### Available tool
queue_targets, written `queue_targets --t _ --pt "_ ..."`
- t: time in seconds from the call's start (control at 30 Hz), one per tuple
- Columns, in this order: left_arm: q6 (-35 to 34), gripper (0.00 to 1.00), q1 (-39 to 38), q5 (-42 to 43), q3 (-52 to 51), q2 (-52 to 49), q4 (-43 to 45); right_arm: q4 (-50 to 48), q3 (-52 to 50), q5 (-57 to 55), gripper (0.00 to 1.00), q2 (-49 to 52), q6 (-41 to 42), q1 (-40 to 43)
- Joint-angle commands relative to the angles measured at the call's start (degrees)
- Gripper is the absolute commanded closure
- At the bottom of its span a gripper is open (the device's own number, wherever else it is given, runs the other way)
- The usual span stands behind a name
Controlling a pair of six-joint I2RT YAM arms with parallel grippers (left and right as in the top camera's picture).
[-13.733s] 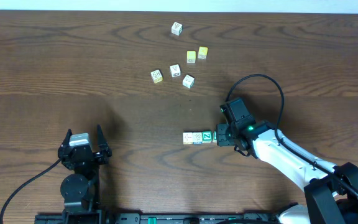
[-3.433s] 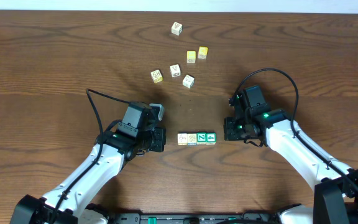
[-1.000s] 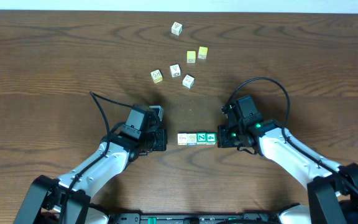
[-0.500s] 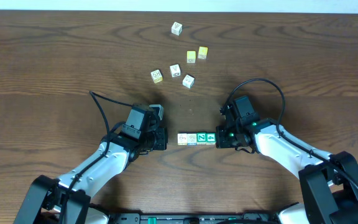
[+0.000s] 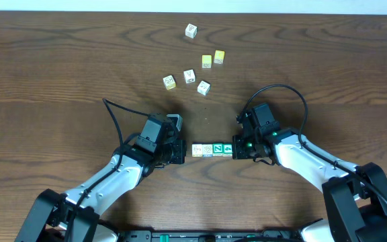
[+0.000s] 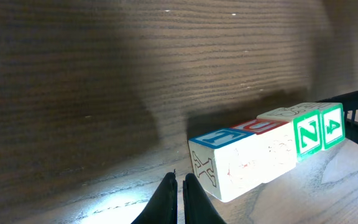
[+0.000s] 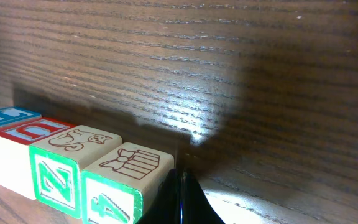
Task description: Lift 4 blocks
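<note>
Four blocks (image 5: 213,149) lie in a tight row on the table, between my two grippers. In the left wrist view the nearest one is a white block (image 6: 229,163) with an X face and blue-edged top, then a red-lettered one, then the green N block (image 6: 307,132) and the green 4 block (image 6: 332,125). My left gripper (image 6: 180,178) is shut and empty, just left of the X face with a narrow gap; overhead shows the left gripper (image 5: 184,152) at the row's left end. My right gripper (image 7: 179,172) is shut, tips against the green 4 block (image 7: 126,177); overhead shows the right gripper (image 5: 234,149) at the row's right end.
Farther back lie loose cubes: a white one (image 5: 191,30), two yellow ones (image 5: 207,61) (image 5: 219,56), and three more lettered cubes (image 5: 170,82) (image 5: 189,76) (image 5: 203,87). A black cable (image 5: 281,91) loops behind the right arm.
My left arm has slid right, bringing its shut gripper close to the row's left end. The right gripper has edged left against the right end. The blocks have shifted slightly left.
</note>
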State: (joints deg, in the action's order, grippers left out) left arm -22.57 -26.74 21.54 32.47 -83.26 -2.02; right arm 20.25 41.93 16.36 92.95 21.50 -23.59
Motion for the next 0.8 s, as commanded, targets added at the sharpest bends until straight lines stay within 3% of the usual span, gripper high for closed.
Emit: queue_targets --t 0.0,0.77 --pt "-0.5 0.93 -0.1 0.2 -0.1 -0.2 0.2 -0.1 -0.3 0.6 0.99 0.5 0.3 -0.5" --pt "-9.6 0.92 -0.1 -0.2 -0.1 -5.6 2.6 0.6 0.1 -0.2 0.99 0.5 -0.5 -0.5"
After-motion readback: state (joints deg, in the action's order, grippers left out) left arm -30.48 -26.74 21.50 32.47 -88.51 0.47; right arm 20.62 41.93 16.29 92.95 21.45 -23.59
